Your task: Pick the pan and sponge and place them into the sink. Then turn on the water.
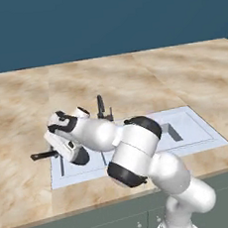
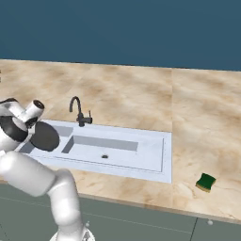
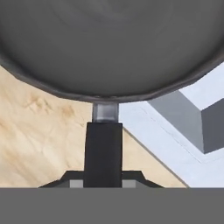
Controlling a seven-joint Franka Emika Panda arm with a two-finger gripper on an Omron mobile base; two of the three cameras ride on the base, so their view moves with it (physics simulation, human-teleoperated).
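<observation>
One pan (image 3: pixel 109 43) handle clamped in end effector (image 3: pixel 103 181), over sink (image 3: pixel 192 109) rim.

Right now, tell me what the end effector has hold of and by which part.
The end effector is shut on the pan, gripping its long black handle a little behind where it joins the bowl.

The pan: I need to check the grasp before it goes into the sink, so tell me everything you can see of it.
The pan is round, shallow and dark grey-black, with a dull metal look. A short pale neck joins the bowl to a long black handle. In the hand view the handle runs down between the fingers, which seem to clamp it. From the right base view the pan hangs over the left end of the sink; whether it touches the sink cannot be told.
</observation>
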